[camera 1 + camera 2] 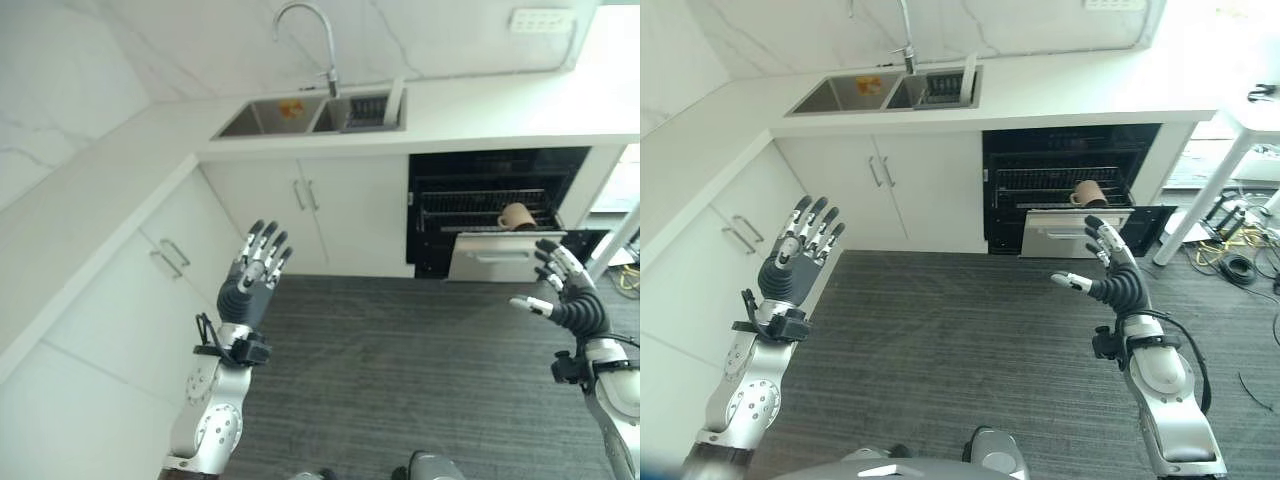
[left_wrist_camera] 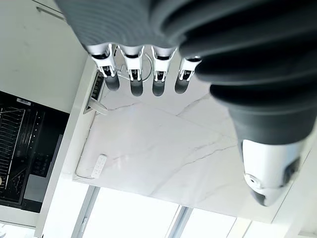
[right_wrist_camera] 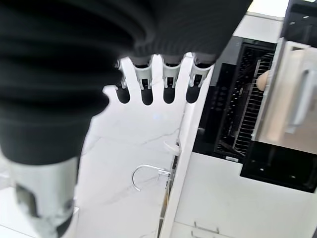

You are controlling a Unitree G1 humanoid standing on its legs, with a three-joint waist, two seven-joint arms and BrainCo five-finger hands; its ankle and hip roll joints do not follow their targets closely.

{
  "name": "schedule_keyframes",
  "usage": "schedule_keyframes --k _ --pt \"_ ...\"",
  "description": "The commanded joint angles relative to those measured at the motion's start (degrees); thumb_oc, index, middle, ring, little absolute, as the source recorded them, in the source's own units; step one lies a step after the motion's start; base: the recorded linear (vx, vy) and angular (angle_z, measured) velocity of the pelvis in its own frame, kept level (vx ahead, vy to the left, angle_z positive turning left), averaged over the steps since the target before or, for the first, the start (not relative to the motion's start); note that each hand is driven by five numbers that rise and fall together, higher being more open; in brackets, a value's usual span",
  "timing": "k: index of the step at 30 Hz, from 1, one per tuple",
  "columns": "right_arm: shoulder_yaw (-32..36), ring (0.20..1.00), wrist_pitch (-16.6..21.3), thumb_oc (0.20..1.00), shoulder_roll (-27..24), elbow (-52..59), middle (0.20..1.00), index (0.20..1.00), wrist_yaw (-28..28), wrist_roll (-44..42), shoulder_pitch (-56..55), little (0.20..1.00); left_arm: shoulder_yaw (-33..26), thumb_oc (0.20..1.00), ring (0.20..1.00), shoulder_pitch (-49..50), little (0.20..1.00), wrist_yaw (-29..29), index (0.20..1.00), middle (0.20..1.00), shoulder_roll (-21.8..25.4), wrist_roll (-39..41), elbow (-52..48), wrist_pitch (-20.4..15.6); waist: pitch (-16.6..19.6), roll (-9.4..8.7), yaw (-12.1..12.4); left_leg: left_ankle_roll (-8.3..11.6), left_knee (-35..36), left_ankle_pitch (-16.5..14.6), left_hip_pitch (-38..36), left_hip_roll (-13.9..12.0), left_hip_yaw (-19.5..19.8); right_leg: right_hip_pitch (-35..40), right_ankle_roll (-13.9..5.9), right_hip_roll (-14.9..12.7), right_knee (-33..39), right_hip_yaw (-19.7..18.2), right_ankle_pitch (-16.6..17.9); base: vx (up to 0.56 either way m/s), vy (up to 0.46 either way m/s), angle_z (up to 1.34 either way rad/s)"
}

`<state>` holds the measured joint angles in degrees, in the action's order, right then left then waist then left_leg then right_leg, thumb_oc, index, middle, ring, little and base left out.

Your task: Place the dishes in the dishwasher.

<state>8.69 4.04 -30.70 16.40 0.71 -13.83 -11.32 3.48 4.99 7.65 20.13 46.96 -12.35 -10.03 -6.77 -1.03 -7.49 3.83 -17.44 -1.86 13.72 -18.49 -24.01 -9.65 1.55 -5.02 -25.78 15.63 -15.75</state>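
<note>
Mug (image 1: 517, 216) sits on the rack of the open dishwasher (image 1: 490, 205) at far right; left hand (image 1: 255, 272) and right hand (image 1: 1110, 268) hover with straight, empty fingers, probably ready to reach.

Dishwasher (image 1: 495, 215): built under the counter, door partly open, wire rack visible. Tan mug (image 1: 517, 216): resting in the rack, handle left.

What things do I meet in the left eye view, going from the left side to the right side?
Left hand → faucet → sink → open dishwasher → brown mug on its rack → right hand.
</note>
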Motion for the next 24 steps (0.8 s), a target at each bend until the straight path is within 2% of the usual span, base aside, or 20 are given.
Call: schedule_keyframes --k 1,5,6,7,8,9,11,12,14,16,18,19,20,22,23,24 --pt "4.0 1.0 3.3 1.0 -1.6 3.0 1.0 1.0 -0.9 -1.2 1.2 1.0 -5.4 1.0 1.0 1.0 1.0 1.5 1.0 1.0 0.9 1.6 -3.6 -3.6 -0.2 1.38 -0.5 4.12 0.3 3.5 -2.6 0.0 4.9 6.1 -5.04 1.1 8.6 -2.7 4.2 0.28 0.419 0.26" --pt "3.1 1.0 2.1 1.0 -2.6 2.6 1.0 1.0 -0.7 -1.9 2.8 1.0 -6.2 1.0 1.0 2.0 1.0 1.3 1.0 1.0 1.6 -1.7 -2.3 -3.1 0.5 1.78 0.2 3.83 0.3 -0.4 -3.4 0.3 3.4 7.9 -6.88 -1.9 8.6 -1.3 3.9 0.32 0.376 -0.18" --pt "2.9 1.0 1.6 1.0 -2.4 3.5 1.0 1.0 -0.4 -3.1 2.5 1.0 -6.3 1.0 1.0 1.9 1.0 2.1 1.0 1.0 2.1 -1.4 -3.0 -2.2 0.9 1.65 1.0 2.44 0.3 -2.5 -3.7 3.2 4.7 9.0 -8.24 -3.2 8.6 -1.6 4.1 0.48 0.571 -0.32" --pt "2.6 1.0 2.1 1.0 -1.3 4.0 1.0 1.0 0.1 -3.0 2.4 1.0 -6.1 1.0 1.0 0.9 1.0 2.7 1.0 1.0 2.6 -2.0 -3.4 -1.6 1.0 1.42 1.3 1.19 0.3 -3.8 -4.2 5.2 5.3 9.8 -9.5 -4.1 8.6 -1.2 5.9 0.41 0.501 -0.14" --pt "2.3 1.0 2.3 1.0 -0.9 4.1 1.0 1.0 0.4 -2.3 2.4 1.0 -5.8 1.0 1.0 0.2 1.0 2.2 1.0 1.0 2.7 -2.5 -3.3 -1.6 0.9 1.36 1.3 0.81 0.3 -4.2 -4.4 5.9 5.6 9.9 -9.89 -4.5 8.6 -0.8 8.1 0.32 0.407 0.11" --pt "1.9 1.0 2.2 1.0 -0.4 4.3 1.0 1.0 0.9 -1.9 2.6 1.0 -5.3 1.0 1.0 -1.1 1.0 1.4 1.0 1.0 3.2 -2.2 -3.1 -1.8 0.5 1.36 1.2 0.08 0.3 -4.8 -4.7 7.0 6.6 10.1 -10.43 -4.9 8.6 -0.2 12.0 0.22 0.287 0.25" --pt "1.2 1.0 2.1 1.0 0.5 4.0 1.0 1.0 2.0 -1.5 3.1 1.0 -4.6 1.0 1.0 -3.2 1.0 0.9 1.0 1.0 3.4 -2.2 -2.5 -1.6 -0.1 1.8 0.9 -1.04 0.3 -5.5 -5.1 8.2 7.9 11.0 -10.6 -4.1 8.6 0.3 16.3 0.24 0.278 0.29" --pt "1.1 1.0 1.7 1.0 0.9 4.2 1.0 1.0 2.5 -1.9 3.0 1.0 -4.2 1.0 1.0 -4.0 1.0 0.5 1.0 1.0 3.4 -2.5 -2.4 -1.5 -0.5 1.76 0.8 -1.49 0.3 -5.8 -5.2 8.8 8.2 10.3 -10.72 -3.7 6.4 0.0 17.4 0.18 0.225 0.25" --pt "1.3 1.0 1.6 1.0 1.9 4.6 1.0 1.0 3.2 -2.5 2.3 1.0 -3.5 1.0 1.0 -4.7 1.0 1.0 1.0 1.0 3.4 -3.0 -3.0 -0.8 -0.9 2.18 0.8 -2.76 0.3 -6.4 -5.0 10.0 9.0 7.6 -10.33 -3.6 -3.2 -0.6 18.6 0.16 0.206 0.26" --pt "0.7 1.0 1.8 1.0 2.7 4.4 1.0 1.0 3.2 -1.6 2.2 1.0 -3.2 1.0 1.0 -4.3 1.0 1.5 1.0 1.0 3.2 -5.6 -3.8 -0.6 -1.5 2.38 1.1 -3.04 0.3 -6.8 -5.6 10.5 9.1 4.5 -9.97 -4.4 -7.1 0.2 20.1 0.15 0.162 0.17" --pt "0.6 1.0 1.2 1.0 2.8 4.2 1.0 1.0 2.9 -1.5 2.2 1.0 -2.8 1.0 1.0 -4.2 1.0 0.9 1.0 1.0 3.7 -6.2 -4.6 -0.6 -2.0 2.16 1.0 -2.81 0.3 -6.8 -6.3 10.9 9.1 4.1 -9.02 -2.2 -2.7 1.3 17.7 0.19 0.05 -0.09" --pt "0.9 1.0 1.0 1.0 2.7 4.3 1.0 1.0 2.8 -1.7 1.9 1.0 -3.0 1.0 1.0 -4.3 1.0 0.8 1.0 1.0 3.8 -5.7 -4.7 -0.3 -2.1 1.81 0.9 -2.68 0.3 -7.0 -6.9 11.3 9.1 5.1 -8.79 -1.0 2.1 1.7 16.5 0.25 -0.075 -0.3" --pt "1.9 1.0 1.4 1.0 2.4 4.1 1.0 1.0 2.2 -2.3 1.3 1.0 -3.4 1.0 1.0 -4.6 1.0 0.7 1.0 1.0 4.0 -5.1 -4.8 0.1 -2.0 0.74 0.5 -2.64 0.3 -7.6 -7.2 12.4 9.0 4.0 -8.45 -1.0 8.6 2.4 15.0 0.21 -0.088 -0.3" --pt "2.5 1.0 2.6 1.0 2.1 4.0 1.0 1.0 1.4 -3.1 0.6 1.0 -3.5 1.0 1.0 -4.7 1.0 0.4 1.0 1.0 4.3 -4.6 -4.8 0.0 -1.8 -0.62 0.4 -2.89 0.3 -8.7 -7.8 13.9 8.5 0.5 -8.71 -2.7 8.6 1.7 13.0 0.2 -0.121 -0.28" --pt "3.0 1.0 3.0 1.0 2.0 4.3 1.0 1.0 1.5 -3.1 -0.3 1.0 -3.5 1.0 1.0 -4.2 1.0 0.5 1.0 1.0 4.0 -3.8 -5.2 0.2 -1.8 -1.69 -0.2 -3.42 0.3 -10.6 -8.9 15.5 9.0 -4.3 -9.6 -4.4 8.6 -1.3 14.8 0.27 -0.164 -0.16" --pt "3.1 1.0 3.2 1.0 2.2 4.5 1.0 1.0 1.5 -3.4 -0.8 1.0 -3.4 1.0 1.0 -4.1 1.0 0.5 1.0 1.0 3.8 -3.1 -5.6 0.4 -1.9 -1.94 -0.7 -3.72 0.3 -11.4 -9.5 16.2 9.6 -6.9 -9.96 -5.0 8.6 -3.4 16.4 0.33 -0.186 -0.18"
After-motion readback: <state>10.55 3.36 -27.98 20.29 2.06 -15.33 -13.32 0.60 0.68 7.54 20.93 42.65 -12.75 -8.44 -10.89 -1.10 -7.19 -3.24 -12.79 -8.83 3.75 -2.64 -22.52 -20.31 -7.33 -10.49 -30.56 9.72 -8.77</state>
